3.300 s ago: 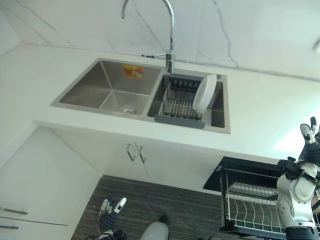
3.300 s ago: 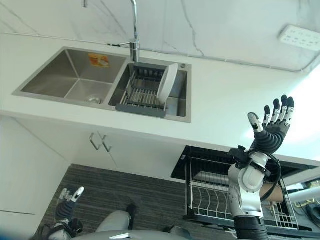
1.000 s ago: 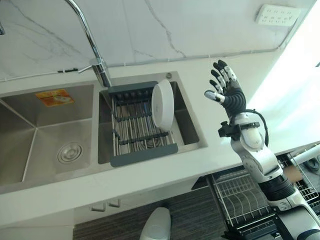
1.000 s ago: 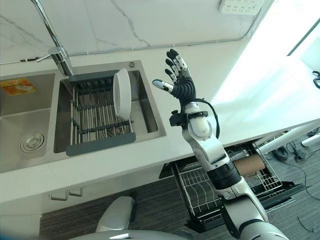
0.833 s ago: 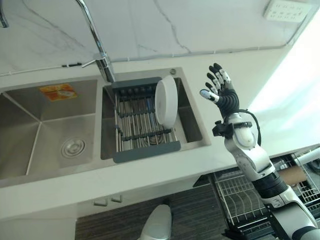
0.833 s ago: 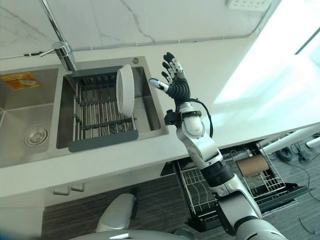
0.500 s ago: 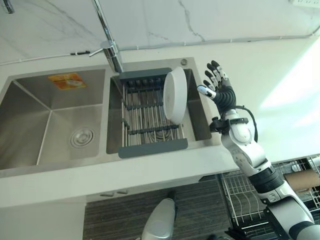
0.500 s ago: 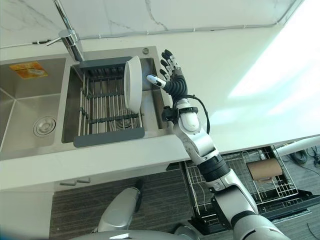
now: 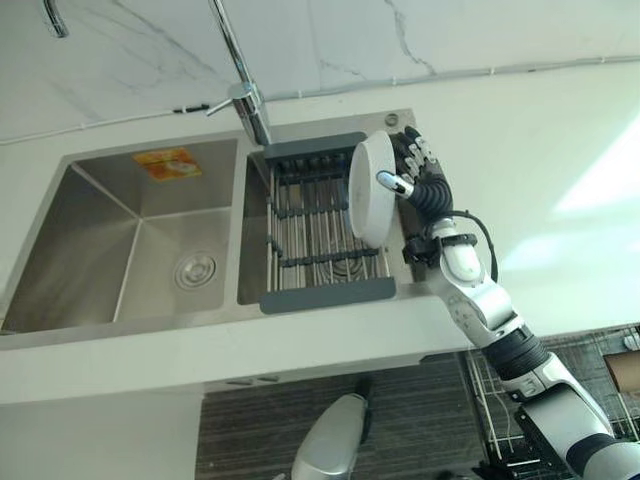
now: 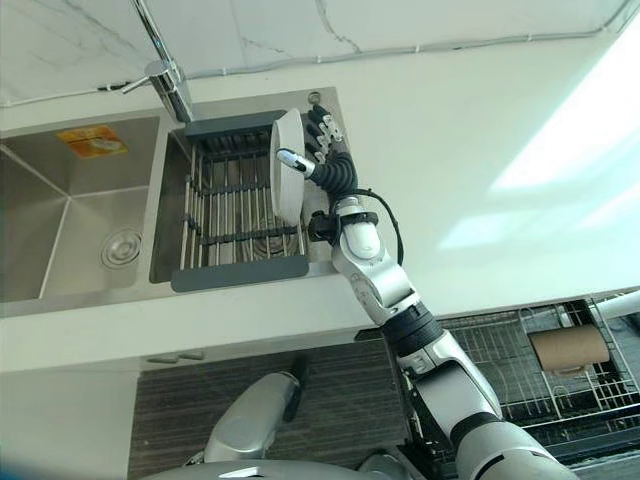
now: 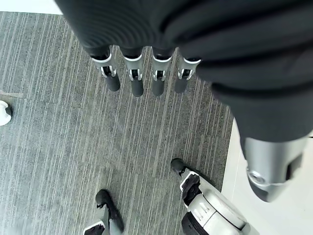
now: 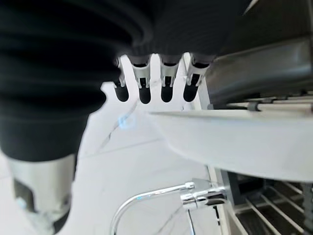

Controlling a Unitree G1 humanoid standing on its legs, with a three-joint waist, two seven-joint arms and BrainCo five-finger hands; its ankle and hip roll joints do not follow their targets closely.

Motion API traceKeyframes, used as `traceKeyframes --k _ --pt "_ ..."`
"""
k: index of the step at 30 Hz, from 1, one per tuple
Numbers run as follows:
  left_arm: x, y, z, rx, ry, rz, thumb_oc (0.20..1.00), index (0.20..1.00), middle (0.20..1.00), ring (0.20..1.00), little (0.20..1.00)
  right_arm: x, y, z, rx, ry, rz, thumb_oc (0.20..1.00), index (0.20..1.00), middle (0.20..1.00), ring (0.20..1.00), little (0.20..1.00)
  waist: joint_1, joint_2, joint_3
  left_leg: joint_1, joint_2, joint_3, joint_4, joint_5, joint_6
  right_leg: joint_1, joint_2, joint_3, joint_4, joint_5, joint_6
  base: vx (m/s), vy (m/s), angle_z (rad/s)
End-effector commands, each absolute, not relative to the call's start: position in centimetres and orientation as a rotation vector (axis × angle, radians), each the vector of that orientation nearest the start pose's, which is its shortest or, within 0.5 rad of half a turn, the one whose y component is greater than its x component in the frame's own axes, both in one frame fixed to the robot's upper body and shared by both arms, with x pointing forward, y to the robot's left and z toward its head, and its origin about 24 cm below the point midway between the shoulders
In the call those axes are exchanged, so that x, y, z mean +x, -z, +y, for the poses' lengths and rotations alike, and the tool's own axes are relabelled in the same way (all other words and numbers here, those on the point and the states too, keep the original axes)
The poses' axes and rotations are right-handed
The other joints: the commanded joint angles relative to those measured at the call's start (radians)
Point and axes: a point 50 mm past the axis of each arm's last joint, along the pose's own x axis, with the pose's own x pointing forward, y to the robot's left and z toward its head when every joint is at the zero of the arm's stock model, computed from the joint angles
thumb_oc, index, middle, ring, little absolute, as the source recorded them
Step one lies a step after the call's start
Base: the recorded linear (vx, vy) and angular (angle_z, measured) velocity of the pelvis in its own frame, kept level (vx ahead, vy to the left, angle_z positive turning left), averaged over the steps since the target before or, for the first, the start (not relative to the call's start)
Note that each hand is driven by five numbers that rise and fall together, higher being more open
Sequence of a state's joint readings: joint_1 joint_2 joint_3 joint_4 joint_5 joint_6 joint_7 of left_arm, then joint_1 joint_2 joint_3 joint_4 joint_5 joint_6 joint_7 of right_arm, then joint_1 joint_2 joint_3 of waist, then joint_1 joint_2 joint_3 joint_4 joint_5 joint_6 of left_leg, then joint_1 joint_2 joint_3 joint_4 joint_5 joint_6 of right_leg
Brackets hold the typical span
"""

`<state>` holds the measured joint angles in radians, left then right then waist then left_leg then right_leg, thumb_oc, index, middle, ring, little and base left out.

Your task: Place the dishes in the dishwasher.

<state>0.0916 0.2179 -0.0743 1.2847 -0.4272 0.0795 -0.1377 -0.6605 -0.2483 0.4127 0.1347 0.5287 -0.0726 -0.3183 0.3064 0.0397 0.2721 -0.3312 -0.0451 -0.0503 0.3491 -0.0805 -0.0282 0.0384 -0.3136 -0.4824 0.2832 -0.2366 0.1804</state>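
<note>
A white plate (image 9: 366, 195) stands on edge in the grey dish rack (image 9: 325, 295) in the sink's right basin. My right hand (image 9: 428, 190) reaches in from the counter side and straddles the plate's upper rim. Its straight fingers (image 12: 145, 87) lie along the plate's (image 12: 234, 139) far face and the thumb (image 10: 290, 158) sticks out over the near face. The hand is open, not closed on the plate. My left hand (image 11: 137, 78) hangs low over the floor, fingers straight and holding nothing.
The tall chrome faucet (image 9: 247, 100) rises behind the rack. The left basin (image 9: 150, 240) holds only its drain. White counter (image 10: 480, 180) stretches to the right. The pulled-out dishwasher rack (image 10: 530, 375) sits below the counter at lower right.
My right hand has moved left across the counter to the plate and now straddles its rim. The camera has also shifted. The plate has not moved.
</note>
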Motion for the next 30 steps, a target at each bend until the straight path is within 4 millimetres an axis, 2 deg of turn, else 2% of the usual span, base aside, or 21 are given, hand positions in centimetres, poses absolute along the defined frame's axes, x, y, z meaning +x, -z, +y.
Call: traceKeyframes --k 1,4,5,7,17,30 --pt "1.3 17.3 22.9 -0.231 -0.252 1.468 1.0 1.0 1.0 1.0 1.0 33.5 -19.7 -6.6 0.236 -0.261 -0.435 1.0 1.0 1.0 1.0 1.0 0.013 -0.007 -0.039 0.039 0.039 -0.027 -0.049 -0.013 -0.03 -0.122 -0.009 0.039 0.017 0.108 0.013 0.01 0.005 0.08" --pt "1.5 17.3 22.9 -0.232 -0.254 1.456 1.0 1.0 1.0 1.0 1.0 33.7 -19.7 -6.6 0.235 -0.254 -0.429 1.0 1.0 1.0 1.0 1.0 0.018 -0.006 -0.036 0.029 0.033 -0.037 -0.049 -0.008 -0.027 -0.13 -0.011 0.043 0.017 0.111 0.016 0.0 0.004 0.08" --pt "1.6 17.3 22.9 -0.231 -0.252 1.453 1.0 1.0 1.0 1.0 1.0 33.7 -19.7 -6.6 0.234 -0.252 -0.431 1.0 1.0 1.0 1.0 1.0 0.017 -0.002 -0.034 0.015 0.029 -0.037 -0.049 0.014 -0.02 -0.141 -0.016 0.033 0.017 0.132 0.007 0.0 0.0 0.0" --pt "1.7 17.3 22.9 -0.234 -0.256 1.447 1.0 1.0 1.0 1.0 1.0 33.8 -19.7 -6.5 0.232 -0.243 -0.429 1.0 1.0 1.0 1.0 1.0 0.019 -0.003 -0.03 0.028 0.034 -0.036 -0.049 -0.009 -0.027 -0.132 -0.011 0.047 0.017 0.11 0.016 0.04 -0.018 0.0" --pt "2.1 17.3 22.6 -0.239 -0.248 1.421 1.0 1.0 1.0 1.0 1.0 34.3 -19.6 -6.9 0.203 -0.208 -0.435 1.0 1.0 1.0 1.0 1.0 0.02 0.01 -0.011 0.008 0.027 -0.041 -0.049 -0.002 -0.026 -0.154 -0.017 0.054 0.017 0.116 0.018 0.0 0.002 -0.01" --pt "3.0 17.2 22.4 -0.241 -0.229 1.4 1.0 1.0 1.0 1.0 1.0 34.9 -19.9 -6.6 0.169 -0.248 -0.415 1.0 1.0 1.0 1.0 1.0 0.024 0.021 0.009 -0.021 0.02 -0.042 -0.049 0.009 -0.027 -0.18 -0.027 0.056 0.017 0.123 0.024 0.0 0.007 0.0"
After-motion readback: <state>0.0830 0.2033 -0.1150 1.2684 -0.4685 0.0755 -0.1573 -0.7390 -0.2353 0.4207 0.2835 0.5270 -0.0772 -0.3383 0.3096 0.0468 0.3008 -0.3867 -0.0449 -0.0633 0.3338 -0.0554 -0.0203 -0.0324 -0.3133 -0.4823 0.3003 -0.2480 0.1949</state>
